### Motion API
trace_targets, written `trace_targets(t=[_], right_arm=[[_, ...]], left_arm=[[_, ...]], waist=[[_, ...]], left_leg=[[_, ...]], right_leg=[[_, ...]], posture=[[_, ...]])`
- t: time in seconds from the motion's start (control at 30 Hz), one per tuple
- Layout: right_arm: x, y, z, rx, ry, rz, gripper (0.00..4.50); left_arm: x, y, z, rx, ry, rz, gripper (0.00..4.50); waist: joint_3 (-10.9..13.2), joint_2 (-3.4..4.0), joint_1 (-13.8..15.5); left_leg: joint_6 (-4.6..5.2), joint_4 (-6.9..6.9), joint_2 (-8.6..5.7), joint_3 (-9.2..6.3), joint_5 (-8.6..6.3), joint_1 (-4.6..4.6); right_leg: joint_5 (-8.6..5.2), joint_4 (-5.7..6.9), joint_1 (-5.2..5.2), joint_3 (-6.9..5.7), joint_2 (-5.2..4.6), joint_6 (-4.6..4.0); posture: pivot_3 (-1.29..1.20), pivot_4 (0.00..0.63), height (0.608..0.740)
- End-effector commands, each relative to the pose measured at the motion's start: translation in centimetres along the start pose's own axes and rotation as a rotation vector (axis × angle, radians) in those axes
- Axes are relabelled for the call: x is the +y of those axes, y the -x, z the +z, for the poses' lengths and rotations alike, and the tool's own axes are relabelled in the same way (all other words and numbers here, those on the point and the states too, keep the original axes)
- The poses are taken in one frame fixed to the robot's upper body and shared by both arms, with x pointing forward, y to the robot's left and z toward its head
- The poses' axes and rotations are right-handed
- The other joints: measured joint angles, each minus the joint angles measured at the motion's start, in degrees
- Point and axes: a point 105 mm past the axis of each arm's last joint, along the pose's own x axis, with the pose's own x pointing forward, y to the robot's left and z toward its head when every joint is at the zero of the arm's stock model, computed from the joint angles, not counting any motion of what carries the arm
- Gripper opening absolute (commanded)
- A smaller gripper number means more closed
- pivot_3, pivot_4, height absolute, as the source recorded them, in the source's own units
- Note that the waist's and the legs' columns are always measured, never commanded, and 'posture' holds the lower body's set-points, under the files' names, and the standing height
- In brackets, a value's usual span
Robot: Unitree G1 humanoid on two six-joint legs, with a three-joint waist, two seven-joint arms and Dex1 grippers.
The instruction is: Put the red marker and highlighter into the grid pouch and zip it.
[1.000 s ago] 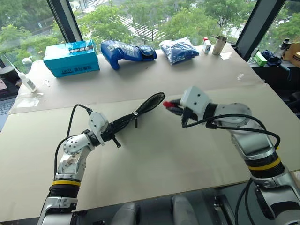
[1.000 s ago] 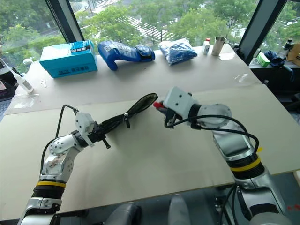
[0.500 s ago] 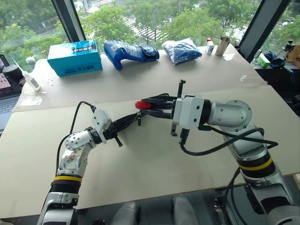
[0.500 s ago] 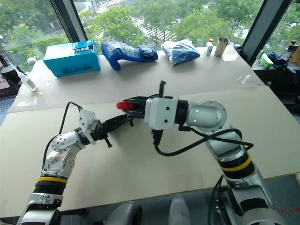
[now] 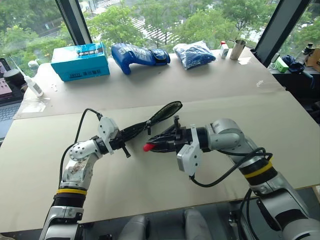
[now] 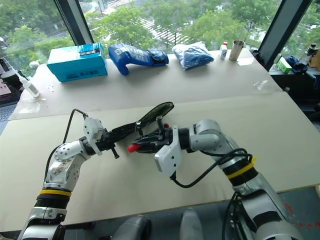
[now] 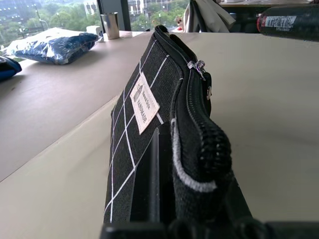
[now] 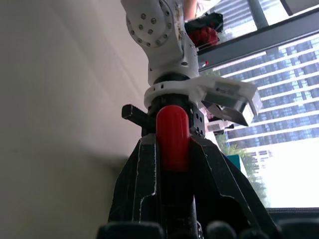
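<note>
while left tool (image 5: pixel 121 142) pinches grid pouch (image 5: pixel 155 116), red marker (image 5: pixel 149 147) alongside, boxing glove (image 5: pixel 137 55) behind

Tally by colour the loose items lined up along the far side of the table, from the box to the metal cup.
Blue or teal: 3 – teal box, blue glove, blue bag
White: 1 – small bottle
Metal: 1 – steel cup
Total: 5
</note>
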Motion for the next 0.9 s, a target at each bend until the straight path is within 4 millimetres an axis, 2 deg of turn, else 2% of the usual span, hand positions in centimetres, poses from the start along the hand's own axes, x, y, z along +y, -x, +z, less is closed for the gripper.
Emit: trace_targets(t=[0.03, 0.2, 0.33, 0.57, 0.7, 0.9], right_arm=[[-1.6, -0.1, -0.2, -0.033, 0.109, -0.039, 0.48], [-3.3, 0.7, -2.3, 0.028, 0.095, -0.090, 0.48], [-3.2, 0.7, -3.0, 0.028, 0.075, -0.104, 0.48], [-2.6, -0.3, -2.3, -0.051, 0.064, -0.095, 0.48], [-2.7, -0.4, -2.8, -0.054, 0.073, -0.091, 0.48], [-4.3, -0.7, -3.1, -0.078, -0.051, -0.163, 0.48]], left_arm=[[0.0, 0.1, 1.2, -0.031, -0.029, 0.003, 0.00], [-0.2, 0.5, 1.1, -0.030, -0.024, 0.018, 0.00], [-0.3, 0.7, 1.0, -0.026, -0.022, 0.019, 0.00], [-0.2, 0.4, 1.5, -0.042, -0.026, 0.014, 0.00], [-0.5, 0.6, 1.7, -0.050, -0.021, 0.009, 0.00], [-1.0, 0.8, 1.6, -0.054, -0.013, 0.009, 0.00]], waist=[[0.00, 0.00, 0.02], [0.00, 0.00, 0.06], [0.00, 0.00, 0.06], [0.00, 0.00, -0.05], [0.00, 0.00, -0.09], [0.00, 0.01, -0.12]], left_leg=[[0.00, 0.00, 0.00, -0.01, 0.00, 0.02], [0.00, 0.00, 0.00, -0.06, 0.00, 0.02], [0.00, -0.01, 0.00, -0.07, 0.00, 0.03], [0.00, -0.01, 0.01, -0.08, 0.00, 0.03], [0.00, -0.02, 0.03, -0.10, 0.00, 0.03], [0.00, -0.03, 0.04, -0.21, 0.00, 0.05]], right_leg=[[0.00, 0.00, 0.01, 0.00, 0.00, 0.00], [0.00, 0.00, 0.01, 0.02, 0.00, -0.01], [0.01, 0.01, 0.02, 0.02, 0.01, -0.01], [0.01, 0.02, 0.01, 0.02, 0.01, -0.01], [0.01, 0.04, 0.00, 0.02, 0.03, -0.01], [0.01, 0.02, 0.01, 0.03, 0.03, -0.02]], posture=[[0.00, 0.150, 0.740], [0.00, 0.150, 0.740], [0.00, 0.150, 0.740], [0.00, 0.150, 0.740], [0.00, 0.150, 0.740], [0.00, 0.150, 0.740]])
